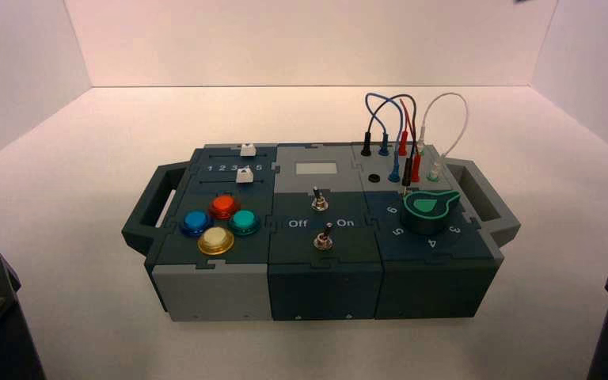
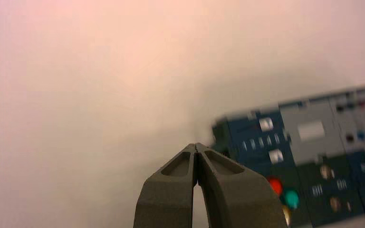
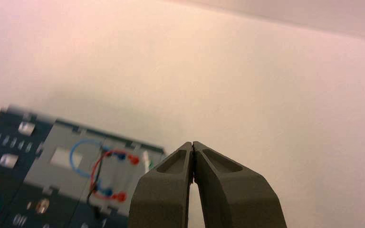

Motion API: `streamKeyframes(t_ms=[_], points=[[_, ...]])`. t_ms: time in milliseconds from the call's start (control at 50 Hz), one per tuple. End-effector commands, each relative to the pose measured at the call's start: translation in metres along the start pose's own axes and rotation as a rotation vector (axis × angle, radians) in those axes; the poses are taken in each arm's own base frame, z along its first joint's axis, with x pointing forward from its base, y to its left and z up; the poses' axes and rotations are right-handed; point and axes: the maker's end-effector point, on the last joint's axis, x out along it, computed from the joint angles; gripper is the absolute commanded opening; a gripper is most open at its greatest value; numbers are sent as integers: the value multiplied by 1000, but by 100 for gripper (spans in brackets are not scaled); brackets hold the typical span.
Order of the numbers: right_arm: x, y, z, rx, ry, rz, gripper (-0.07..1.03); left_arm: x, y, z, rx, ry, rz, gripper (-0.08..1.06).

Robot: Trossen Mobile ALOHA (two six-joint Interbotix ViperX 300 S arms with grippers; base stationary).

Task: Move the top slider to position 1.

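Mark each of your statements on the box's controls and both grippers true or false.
1. The top slider sits beyond the printed number row. True.
2. Four round buttons form a straight line. False: red, blue, green and yellow form a cluster.
3. The green dial is on the box's left part. False: it is on the right.
4. The left gripper and right gripper both have closed jaws, away from the box. True.
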Motion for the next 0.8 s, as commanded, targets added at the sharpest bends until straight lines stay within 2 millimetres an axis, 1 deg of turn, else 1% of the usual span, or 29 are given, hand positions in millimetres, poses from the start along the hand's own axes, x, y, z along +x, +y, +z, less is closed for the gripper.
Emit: streamKeyframes(t_ms=[20,240,380,480,660,800], points=[[0,14,11,-26,19,41,-2,-4,-4,5,13,-10,-9,-3],[-2,47,9,-74,72,138,-2,4,-5,-4,18,46,-11,-3],[-3,62,12,-71,102,187,-2,8,-6,-7,24,68,-14,-3],[0,70,16,-60,130,211,-2,12,-9,-9,32,84,-19,-3],[14,92,19,-73,189,257,-2,22,-13,-12,42,127,-26,-3],[35,114,17,-63,267,294,-2,27,-16,-14,40,146,-31,-3]])
